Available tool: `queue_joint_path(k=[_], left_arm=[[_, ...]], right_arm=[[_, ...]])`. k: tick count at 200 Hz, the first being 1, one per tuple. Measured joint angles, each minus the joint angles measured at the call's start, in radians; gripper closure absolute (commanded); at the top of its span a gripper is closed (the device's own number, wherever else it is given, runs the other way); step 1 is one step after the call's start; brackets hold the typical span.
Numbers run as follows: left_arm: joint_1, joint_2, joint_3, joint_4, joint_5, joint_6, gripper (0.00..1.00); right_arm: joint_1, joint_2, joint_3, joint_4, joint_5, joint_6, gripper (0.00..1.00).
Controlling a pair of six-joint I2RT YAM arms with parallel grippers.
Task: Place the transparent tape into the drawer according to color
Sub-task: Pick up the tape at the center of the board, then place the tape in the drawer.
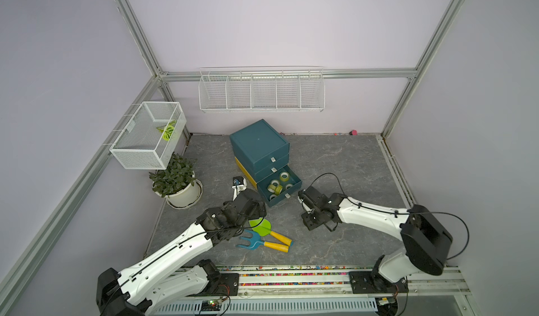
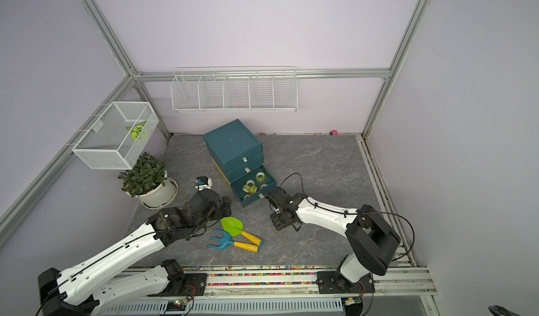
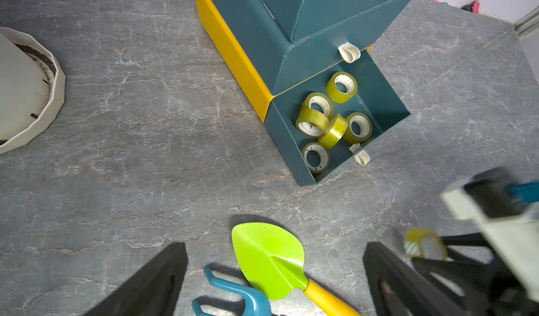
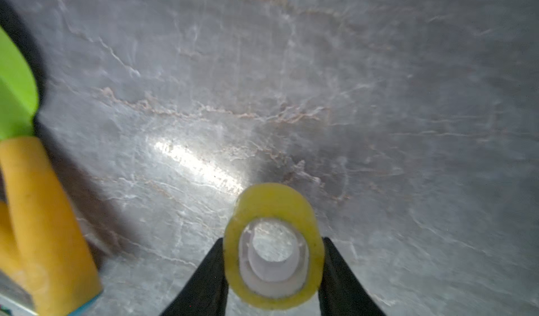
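The right pincer [image 4: 272, 243] is seen partly closed around a yellow-green tape roll [image 4: 274, 202]. The roll is gripped by its outer rim, with one black finger [image 4: 210, 270] pressed against each side and the white core facing the wrist camera. In the left wrist view the same roll is seen clamped between these fingers, apart from the bottom drawer [image 3: 388, 101] and just off its front corner; whether it is clear of the grey marbled table [image 3: 145, 124] cannot be told. The left pincer [image 3: 274, 244] is spread fully wide and nothing is held in it. Between its two black fingers only the table, the green blade of the toy shovel [image 3: 262, 270] and the blue toy rake [image 3: 233, 297] are seen below. The bottom drawer of the blue cabinet [image 1: 258, 145] is pulled out, while the two drawers above it are shut. Six tape rolls [image 3: 312, 122] are seen inside the open drawer. Most are tinted yellow-green, the one nearest the drawer front looks paler, and one stands on edge among the others. In both top views the right pincer is placed near the front right corner of the open drawer, and the left one is placed over the shovel, to the left of the drawer.
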Motion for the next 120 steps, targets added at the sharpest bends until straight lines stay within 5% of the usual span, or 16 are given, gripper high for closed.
queue_joint_path(k=[48,120], left_arm=[[0.0,0.0,0.0,-0.001,-0.002,0.0,0.0],[0.0,-0.014,0.0,-0.028,-0.014,-0.008,0.0]], right_arm=[[-0.026,-0.055,0.146,-0.017,0.02,0.002,0.62],[-0.071,0.215,0.409,0.115,0.016,-0.013,0.61]])
